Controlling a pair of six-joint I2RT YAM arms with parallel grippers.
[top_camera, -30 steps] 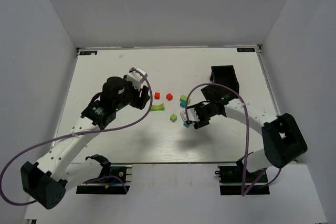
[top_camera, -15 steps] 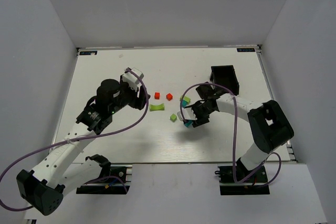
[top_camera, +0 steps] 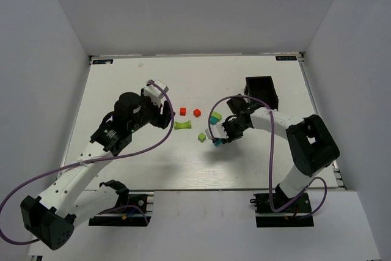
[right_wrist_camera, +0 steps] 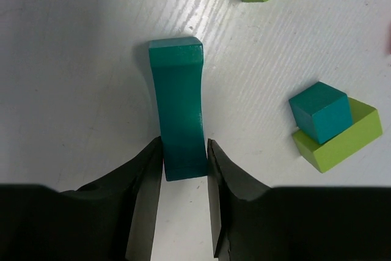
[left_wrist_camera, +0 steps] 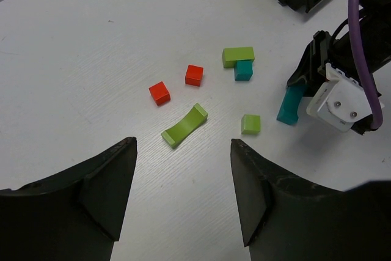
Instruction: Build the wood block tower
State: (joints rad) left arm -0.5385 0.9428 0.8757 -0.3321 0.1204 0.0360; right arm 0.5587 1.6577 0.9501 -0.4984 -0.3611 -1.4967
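- Wood block tower (top_camera: 214,116) is barely starting: teal cube (right_wrist_camera: 321,111) touching lime bar (right_wrist_camera: 351,142), mid-table near black bin (top_camera: 261,93).
- Right gripper (right_wrist_camera: 183,154) is pinching teal curved bar (right_wrist_camera: 177,90) by one end, likely leaving the rest free for placing.
- Left gripper (left_wrist_camera: 183,175) is hanging spread above lime arch (left_wrist_camera: 184,125), out of the right arm's way.

The top view looks down from high at the near side onto the whole table (top_camera: 122,90). The left wrist view slants down from some height over the loose blocks (left_wrist_camera: 184,125). The right wrist view sits close above the teal bar (right_wrist_camera: 177,108), facing straight down. All three share the teal cube (right_wrist_camera: 320,112) beside the green bar (right_wrist_camera: 348,139)
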